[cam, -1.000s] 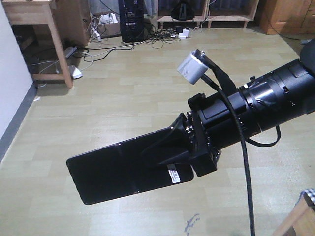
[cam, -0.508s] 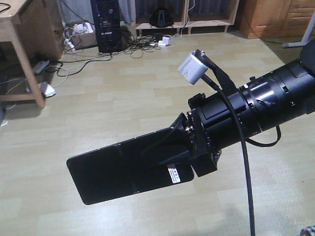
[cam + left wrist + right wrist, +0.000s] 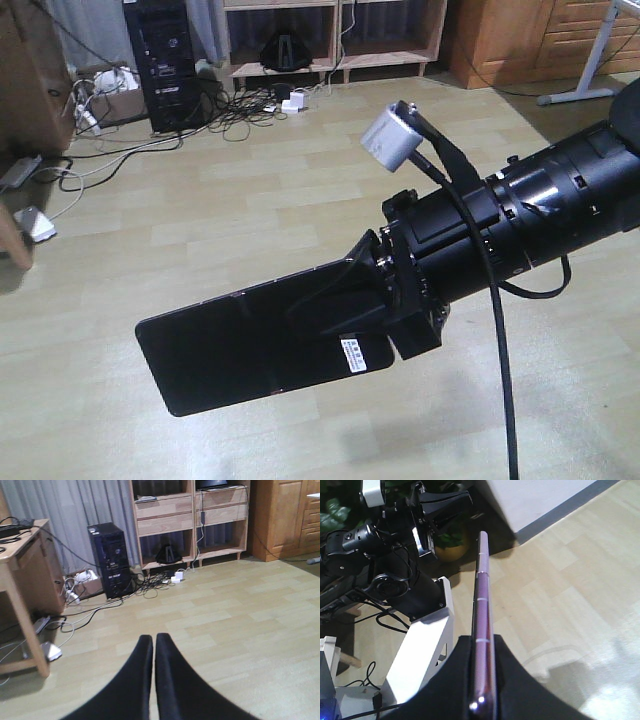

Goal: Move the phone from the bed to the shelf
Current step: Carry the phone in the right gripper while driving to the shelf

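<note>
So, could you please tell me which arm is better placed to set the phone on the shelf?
The right. The right hand grips the phone, so it would only need carrying to the shelf. The left hand is shut and empty.

Dim indoor light, grainy; glare on floor (image 3: 600, 650) rt wrist view; fingers (image 3: 130, 685) soft, near lens

Nothing legible anywhere. Small white sticker (image 3: 353, 355) on the phone (image 3: 240, 345), near its clamped end: dark print in several lines, too small to read. Pale marking on the front of the black computer tower (image 3: 165, 60): blurred, unreadable.
</note>
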`<state>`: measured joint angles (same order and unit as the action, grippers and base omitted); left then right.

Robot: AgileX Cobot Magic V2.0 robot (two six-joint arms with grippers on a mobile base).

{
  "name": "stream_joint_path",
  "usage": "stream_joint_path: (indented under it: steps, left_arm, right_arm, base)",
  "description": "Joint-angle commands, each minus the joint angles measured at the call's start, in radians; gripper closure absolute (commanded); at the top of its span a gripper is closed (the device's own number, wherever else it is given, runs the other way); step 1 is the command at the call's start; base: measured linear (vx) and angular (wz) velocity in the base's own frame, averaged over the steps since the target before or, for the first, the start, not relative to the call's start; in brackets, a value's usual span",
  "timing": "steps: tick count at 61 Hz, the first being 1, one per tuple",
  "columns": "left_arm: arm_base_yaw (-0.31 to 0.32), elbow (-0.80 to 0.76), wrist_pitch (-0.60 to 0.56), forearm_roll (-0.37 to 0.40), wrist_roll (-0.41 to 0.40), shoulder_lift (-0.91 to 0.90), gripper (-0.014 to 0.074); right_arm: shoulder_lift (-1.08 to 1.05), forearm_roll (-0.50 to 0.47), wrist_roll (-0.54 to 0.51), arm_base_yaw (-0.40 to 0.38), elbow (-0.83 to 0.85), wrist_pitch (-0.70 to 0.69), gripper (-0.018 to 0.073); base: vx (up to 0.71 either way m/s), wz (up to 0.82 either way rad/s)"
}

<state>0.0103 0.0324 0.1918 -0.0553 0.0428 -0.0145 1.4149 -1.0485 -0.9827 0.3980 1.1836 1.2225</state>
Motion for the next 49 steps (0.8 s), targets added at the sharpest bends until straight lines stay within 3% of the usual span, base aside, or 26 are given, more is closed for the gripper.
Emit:
stream_joint_path:
  steps: [1,49]
  left_arm:
    - [0.002,-0.026,-0.073,0.005,-0.004,-0.011,0.0596]
    - [0.002,-0.026,-0.073,0.005,-0.004,-0.011,0.0596]
  right_arm:
    - [-0.036,-0.081,-0.007,0.001,0.024,0.067,0.0560]
    - [-0.036,-0.081,-0.007,0.001,0.024,0.067,0.0560]
  base:
    - [0.40,-0.14]
    - [0.40,-0.18]
